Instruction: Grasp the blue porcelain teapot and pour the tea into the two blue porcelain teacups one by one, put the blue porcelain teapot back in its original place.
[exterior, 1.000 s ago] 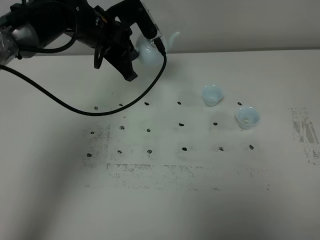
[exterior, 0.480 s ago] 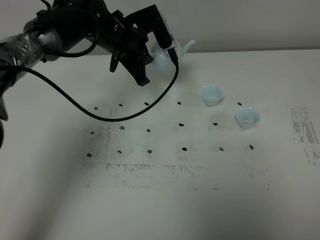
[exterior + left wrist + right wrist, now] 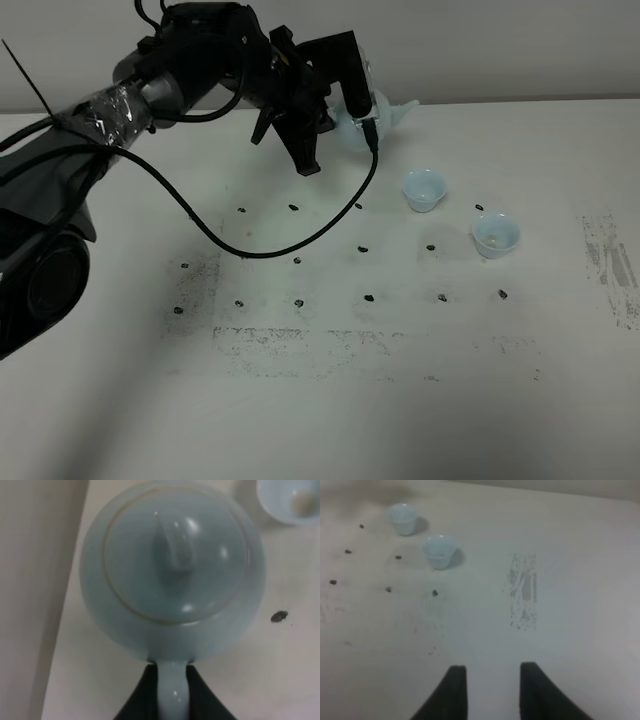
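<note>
1. Plainly, the marks on the table (image 3: 320,400) are rows of small black dots (image 3: 369,297), a grey smudged band towards 6 o'clock, and a scuffed patch (image 3: 610,265) at 3 o'clock. None of them forms letters.
2. The left gripper (image 3: 340,120) sits at about 12 o'clock in the high view. It is clamped on the loop handle of the blue porcelain teapot (image 3: 385,118), whose spout points towards 2 o'clock.
3. The wrist view shows this grip from above: the two dark fingers (image 3: 142,700) pinch the handle of the teapot (image 3: 172,580). The domed lid and its knob are seated.
4. In the high view the gripper covers much of the pot's body. The base is clear of the table.
5. The two blue porcelain teacups stand upright and apart. One teacup (image 3: 424,189) is at 5 o'clock of the teapot, and the other teacup (image 3: 495,235) is at 4 o'clock of the first.
6. The frame edge of the left wrist view cuts off a cup (image 3: 290,500) with a dull brownish spot inside. Whether that spot is tea cannot be told.
7. The right gripper (image 3: 492,690) holds its fingers spread with bare table between them, well apart from both cups (image 3: 440,551). Only the fingertips show.
8. The left arm has a tape-wrapped section (image 3: 110,105), and a black cable (image 3: 200,225) hangs from it in a loop.
</note>
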You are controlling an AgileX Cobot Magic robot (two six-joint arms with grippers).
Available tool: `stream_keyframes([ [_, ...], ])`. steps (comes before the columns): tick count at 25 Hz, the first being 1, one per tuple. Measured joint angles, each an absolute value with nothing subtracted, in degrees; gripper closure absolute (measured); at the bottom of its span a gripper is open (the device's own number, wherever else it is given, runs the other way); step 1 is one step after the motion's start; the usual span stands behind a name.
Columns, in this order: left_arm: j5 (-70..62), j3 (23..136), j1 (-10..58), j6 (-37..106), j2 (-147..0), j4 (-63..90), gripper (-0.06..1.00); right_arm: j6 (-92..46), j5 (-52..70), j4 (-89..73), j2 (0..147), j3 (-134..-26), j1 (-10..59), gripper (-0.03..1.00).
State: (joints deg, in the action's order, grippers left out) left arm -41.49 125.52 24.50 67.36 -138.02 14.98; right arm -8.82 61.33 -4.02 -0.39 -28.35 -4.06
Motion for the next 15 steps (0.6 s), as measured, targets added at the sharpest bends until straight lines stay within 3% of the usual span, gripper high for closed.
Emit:
stream_keyframes([
  [15, -38.4, 125.6, 25.6, 75.2, -138.7, 14.9, 0.91, -8.8, 61.3, -4.0, -0.4, -28.3, -4.1, 0.68],
])
